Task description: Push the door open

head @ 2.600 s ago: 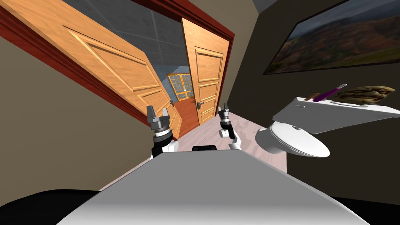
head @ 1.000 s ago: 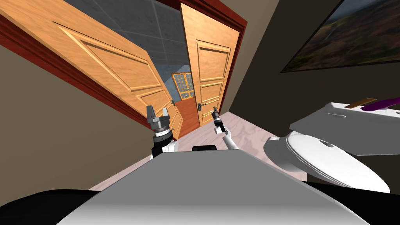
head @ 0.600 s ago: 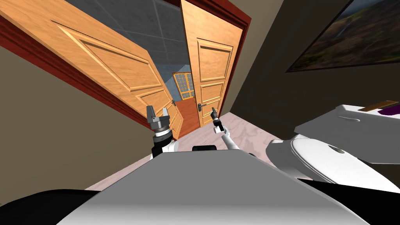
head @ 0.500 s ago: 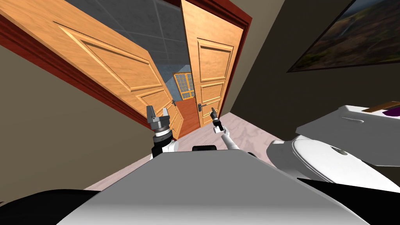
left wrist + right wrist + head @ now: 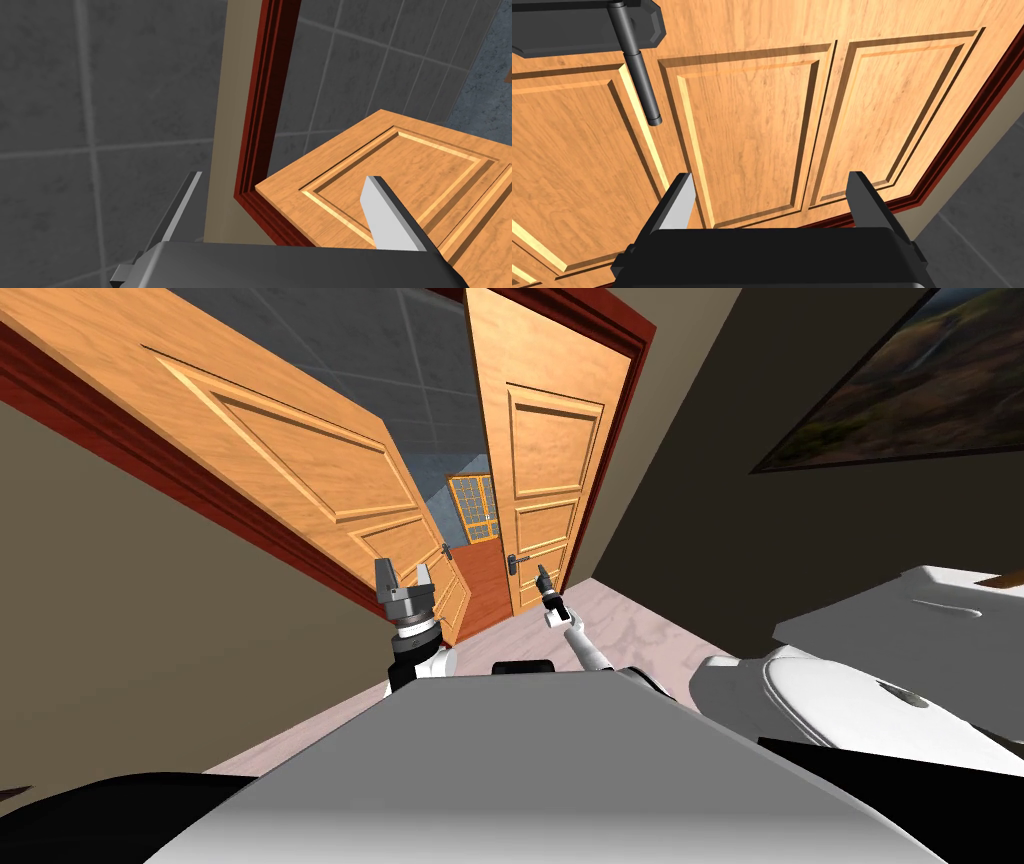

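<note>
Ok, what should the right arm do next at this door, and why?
Probably ease the right gripper forward to press the wooden door. The gripper is open and faces the panel beside the dark handle, the door stands only ajar, and I can't tell whether it touches the wood yet.

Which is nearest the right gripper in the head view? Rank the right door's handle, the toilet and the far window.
1. Door handle, just ahead and left of the right gripper.
2. Toilet, on my right side.
3. Window, far beyond the doorway.

Left door (image 5: 300, 478) and right door (image 5: 545, 478) ahead, gap between; right gripper (image 5: 541, 576) near right door; toilet (image 5: 850, 708) rightward.
</note>
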{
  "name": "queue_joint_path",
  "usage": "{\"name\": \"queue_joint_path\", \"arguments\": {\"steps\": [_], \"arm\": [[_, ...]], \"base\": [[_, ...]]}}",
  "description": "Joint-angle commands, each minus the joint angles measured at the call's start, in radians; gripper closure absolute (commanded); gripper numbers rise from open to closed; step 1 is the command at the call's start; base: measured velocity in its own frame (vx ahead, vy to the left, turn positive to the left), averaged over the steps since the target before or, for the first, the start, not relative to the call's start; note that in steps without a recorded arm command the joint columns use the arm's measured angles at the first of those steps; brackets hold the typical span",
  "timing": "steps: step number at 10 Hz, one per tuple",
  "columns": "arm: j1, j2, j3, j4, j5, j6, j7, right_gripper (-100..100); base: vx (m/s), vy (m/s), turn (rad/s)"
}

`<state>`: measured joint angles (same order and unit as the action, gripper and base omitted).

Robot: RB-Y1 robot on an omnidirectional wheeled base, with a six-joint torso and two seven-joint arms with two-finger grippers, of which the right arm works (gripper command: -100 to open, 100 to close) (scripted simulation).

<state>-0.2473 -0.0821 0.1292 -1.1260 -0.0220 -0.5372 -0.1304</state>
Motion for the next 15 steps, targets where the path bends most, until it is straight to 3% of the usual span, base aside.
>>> {"name": "queue_joint_path", "arguments": {"steps": [1,2,3,5,6,9,10,15], "arm": [[-0.011,0.004,0.003,0.033,0.003,-0.002,-0.001,-100],[-0.033,0.005,0.007,0.067,0.006,0.001,-0.006,-100],[-0.033,0.005,0.007,0.073,0.006,0.001,-0.006,-100],[-0.075,0.007,0.013,0.138,0.012,0.007,-0.016,-100],[-0.075,0.007,0.013,0.148,0.012,0.007,-0.016,-100],[-0.134,0.010,0.023,0.244,0.020,0.015,-0.029,-100],[-0.134,0.010,0.023,0.253,0.020,0.015,-0.029,-100],[-0.215,0.017,0.036,0.397,0.031,0.026,-0.047,-100]], "base": [[0.054,-0.041,0.034],[0.048,-0.035,0.037],[0.038,-0.028,0.031],[0.054,-0.034,0.068],[0.052,-0.041,0.026],[0.062,-0.052,0.067],[0.061,-0.039,0.022],[0.068,-0.055,0.058]]}}
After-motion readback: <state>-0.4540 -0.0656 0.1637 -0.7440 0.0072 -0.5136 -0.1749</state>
